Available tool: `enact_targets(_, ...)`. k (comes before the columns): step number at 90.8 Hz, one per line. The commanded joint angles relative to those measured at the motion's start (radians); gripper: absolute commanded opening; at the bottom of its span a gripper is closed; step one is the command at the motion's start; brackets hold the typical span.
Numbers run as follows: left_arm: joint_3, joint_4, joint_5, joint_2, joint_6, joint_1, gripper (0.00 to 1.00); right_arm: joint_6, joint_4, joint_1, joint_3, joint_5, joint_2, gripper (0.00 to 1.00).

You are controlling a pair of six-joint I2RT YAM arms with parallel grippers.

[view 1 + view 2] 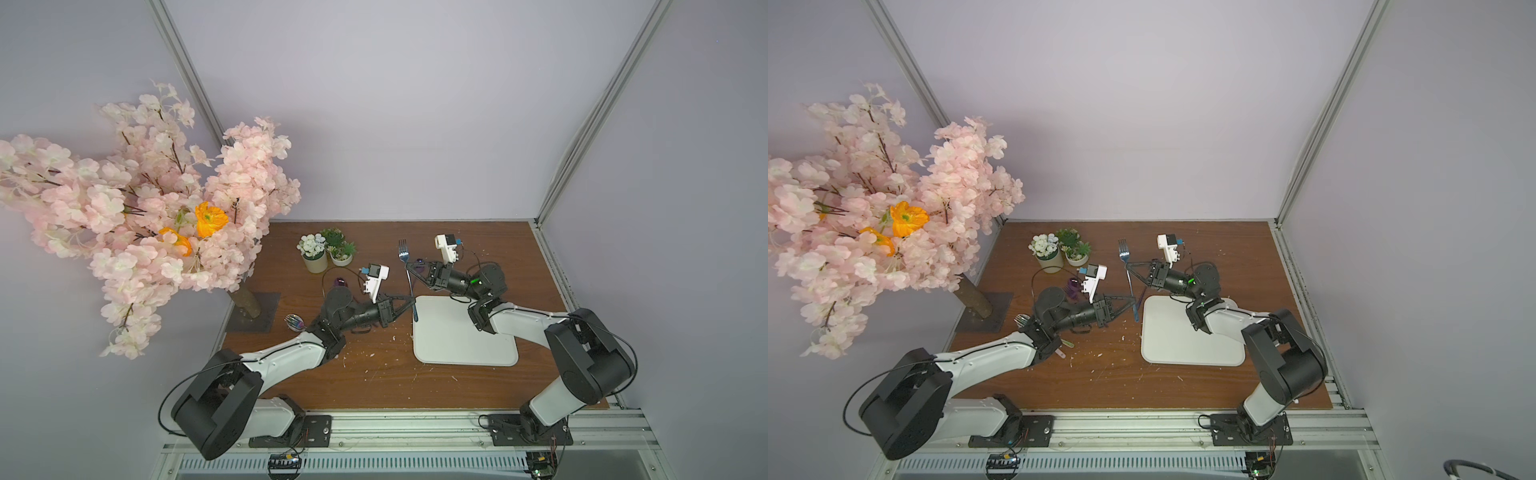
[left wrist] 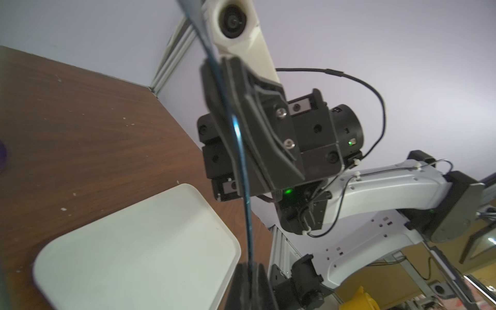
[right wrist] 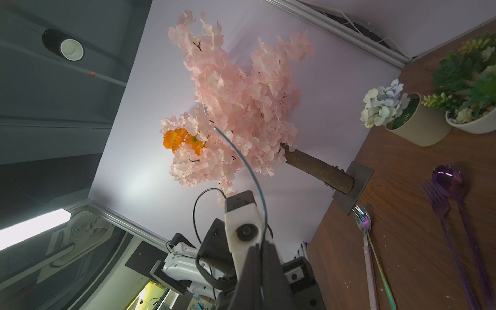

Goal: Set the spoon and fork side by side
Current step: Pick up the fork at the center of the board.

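A blue fork hangs in the air left of the white tray's far corner, tines toward the back wall. My right gripper is shut on it just below the tines. My left gripper is shut on its handle lower down; the handle's end sticks out past the left fingers. A rainbow spoon lies by the tree base, partly under my left arm. A purple spoon and a purple fork lie together on the table.
Two small potted plants stand at the back, left of the fork. A large pink blossom tree on a metal base fills the left side. Petal bits are scattered over the wooden table.
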Motion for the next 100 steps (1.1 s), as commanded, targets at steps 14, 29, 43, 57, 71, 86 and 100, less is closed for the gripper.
enact_targets(14, -0.03, 0.008, -0.069, -0.048, 0.012, -0.009, 0.0, -0.312, -0.455, 0.002, 0.035, 0.091, -0.136, 0.22)
enact_targets(29, -0.02, -0.164, -0.134, -0.067, 0.095, -0.009, 0.0, -0.653, -1.03, 0.011, 0.141, 0.281, -0.227, 0.37)
enact_targets(43, 0.01, -0.303, -0.175, -0.075, 0.172, -0.009, 0.0, -0.854, -1.285, 0.075, 0.249, 0.427, -0.217, 0.38)
enact_targets(57, 0.013, -0.312, -0.154, -0.068, 0.182, -0.009, 0.0, -0.969, -1.43, 0.144, 0.355, 0.513, -0.143, 0.4)
enact_targets(71, 0.02, -0.326, -0.146, -0.051, 0.187, -0.009, 0.0, -0.991, -1.452, 0.189, 0.402, 0.527, -0.099, 0.42)
enact_targets(86, 0.017, -0.329, -0.144, -0.053, 0.192, -0.009, 0.0, -0.988, -1.466, 0.204, 0.421, 0.55, -0.07, 0.32)
enact_targets(100, 0.024, -0.351, -0.146, -0.048, 0.202, -0.01, 0.0, -0.99, -1.479, 0.214, 0.438, 0.568, -0.067, 0.24)
